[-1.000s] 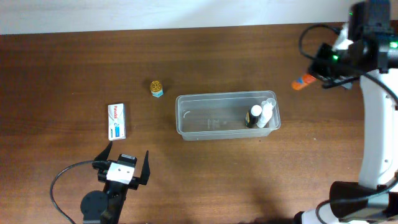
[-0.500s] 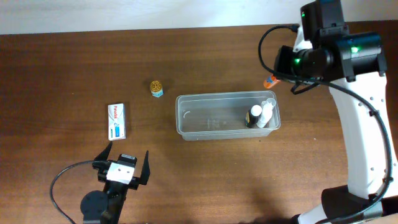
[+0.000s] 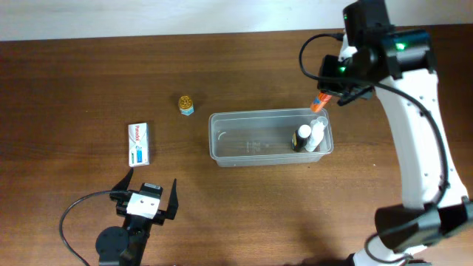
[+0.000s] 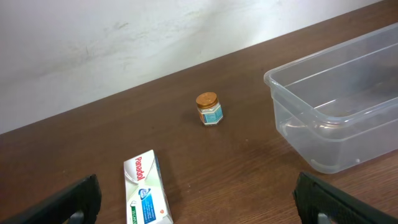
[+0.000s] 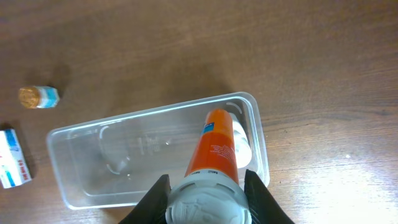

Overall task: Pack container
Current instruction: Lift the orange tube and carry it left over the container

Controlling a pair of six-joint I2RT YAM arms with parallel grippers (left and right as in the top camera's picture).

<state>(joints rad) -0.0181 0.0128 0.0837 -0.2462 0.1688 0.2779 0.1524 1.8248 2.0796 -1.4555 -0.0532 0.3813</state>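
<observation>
The clear plastic container [image 3: 251,138] sits mid-table and holds a dark bottle [image 3: 302,138] and a white bottle [image 3: 316,134] at its right end. My right gripper [image 3: 325,94] is shut on an orange tube [image 3: 318,103] with a white cap and holds it above the container's far right corner; in the right wrist view the orange tube [image 5: 214,146] hangs over the container [image 5: 93,158]. My left gripper [image 3: 148,198] is open and empty near the front edge. A white and blue box [image 3: 138,143] and a small gold-lidded jar [image 3: 186,104] lie left of the container.
In the left wrist view the small jar [image 4: 208,109] stands beyond the box [image 4: 146,196], with the container [image 4: 323,106] to the right. A pale wall runs along the table's far edge.
My right arm has swung left from the far right edge, carrying the orange tube to above the container's right end. The left arm has not moved.
</observation>
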